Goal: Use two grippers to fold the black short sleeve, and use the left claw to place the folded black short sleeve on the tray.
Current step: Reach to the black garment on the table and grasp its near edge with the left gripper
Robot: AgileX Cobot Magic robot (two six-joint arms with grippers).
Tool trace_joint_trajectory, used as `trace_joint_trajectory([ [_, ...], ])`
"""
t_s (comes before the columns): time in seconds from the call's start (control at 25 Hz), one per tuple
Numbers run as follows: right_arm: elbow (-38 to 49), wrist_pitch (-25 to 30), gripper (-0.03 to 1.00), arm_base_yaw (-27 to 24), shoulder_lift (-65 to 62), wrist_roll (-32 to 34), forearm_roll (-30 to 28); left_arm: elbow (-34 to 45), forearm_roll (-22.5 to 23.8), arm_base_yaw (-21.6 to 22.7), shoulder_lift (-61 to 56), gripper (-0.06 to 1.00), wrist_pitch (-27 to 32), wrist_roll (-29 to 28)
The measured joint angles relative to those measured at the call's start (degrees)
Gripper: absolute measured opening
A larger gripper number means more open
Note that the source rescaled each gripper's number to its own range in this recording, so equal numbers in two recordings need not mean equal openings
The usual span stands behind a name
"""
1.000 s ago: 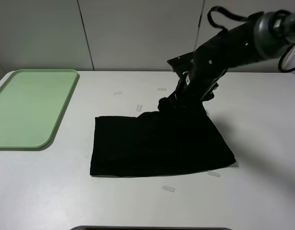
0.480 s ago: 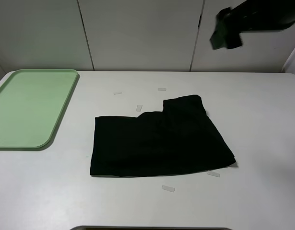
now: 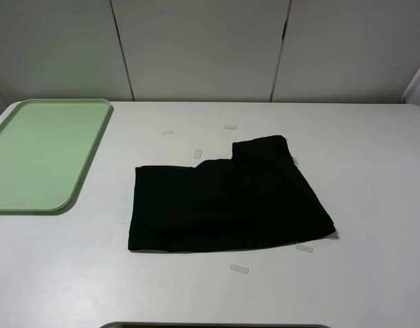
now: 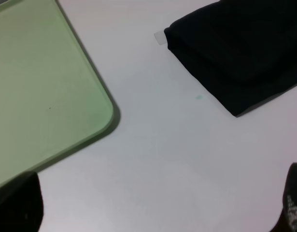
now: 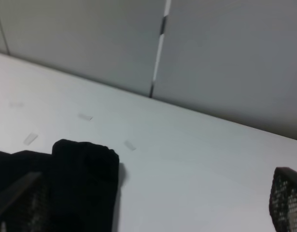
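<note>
The shirt (image 3: 227,205) lies roughly folded on the bench (image 3: 373,171), not yet on the tray (image 3: 32,154); left end effector (image 4: 155,208) and right end effector (image 5: 153,203) gape wide, empty.

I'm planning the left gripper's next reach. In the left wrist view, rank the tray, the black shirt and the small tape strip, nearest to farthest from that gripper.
From the left gripper:
1. tray, its edge right beside the gripper.
2. black short sleeve, its near corner farther out.
3. tape strip, at the shirt's far corner.
</note>
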Motion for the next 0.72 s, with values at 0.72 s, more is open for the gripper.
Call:
trace_joint_trajectory([
  [0.72,17.84,5.13,1.0,0.0,-30.28,-4.55,7.02,0.0,0.0,0.0,0.0,1.0,0.0,0.0],
])
